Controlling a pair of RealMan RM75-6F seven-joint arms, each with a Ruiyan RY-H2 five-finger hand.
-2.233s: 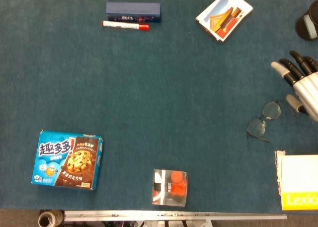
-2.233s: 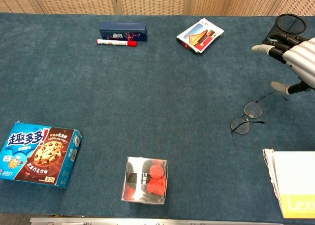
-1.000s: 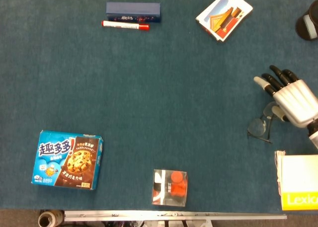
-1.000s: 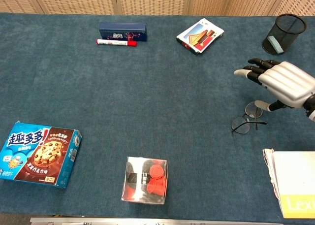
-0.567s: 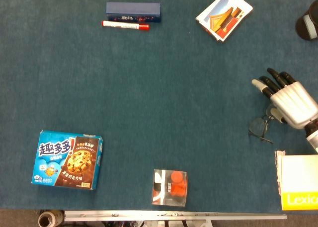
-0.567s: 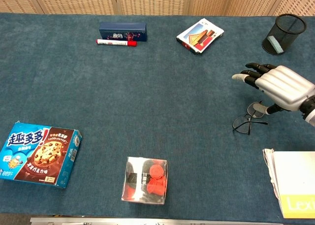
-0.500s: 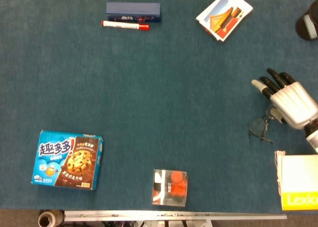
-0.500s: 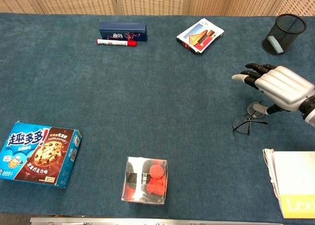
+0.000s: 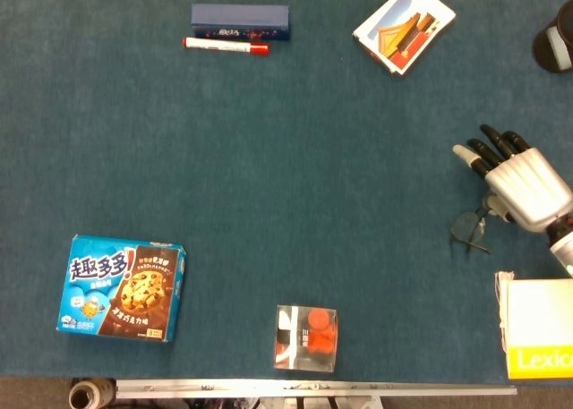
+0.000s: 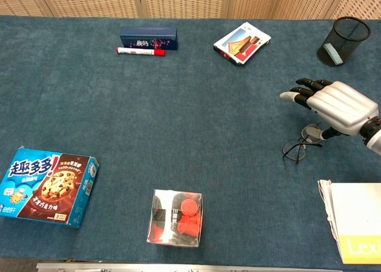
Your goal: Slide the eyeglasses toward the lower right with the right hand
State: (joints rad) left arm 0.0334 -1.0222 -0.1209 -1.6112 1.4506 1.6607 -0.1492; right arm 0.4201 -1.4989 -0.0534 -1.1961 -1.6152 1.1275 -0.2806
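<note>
The thin-framed eyeglasses (image 9: 469, 228) (image 10: 296, 150) lie on the blue cloth near the right edge. One lens shows clear of the hand; the other lies under it. My right hand (image 9: 524, 187) (image 10: 339, 108) hovers palm-down over the glasses' right part, its fingers stretched out and pointing to the upper left. Its thumb reaches down to the frame by the hidden lens and seems to touch it. Nothing is gripped in the hand. My left hand appears in neither view.
A white and yellow book (image 9: 537, 328) (image 10: 354, 221) lies just below and right of the glasses. A black mesh cup (image 10: 336, 41) stands at the far right, postcards (image 9: 403, 26) at the back. A clear box with red pieces (image 9: 306, 337) and a cookie box (image 9: 121, 286) sit near the front.
My right hand came from the far right edge down over the glasses. The glasses have shifted a little toward the right under the thumb.
</note>
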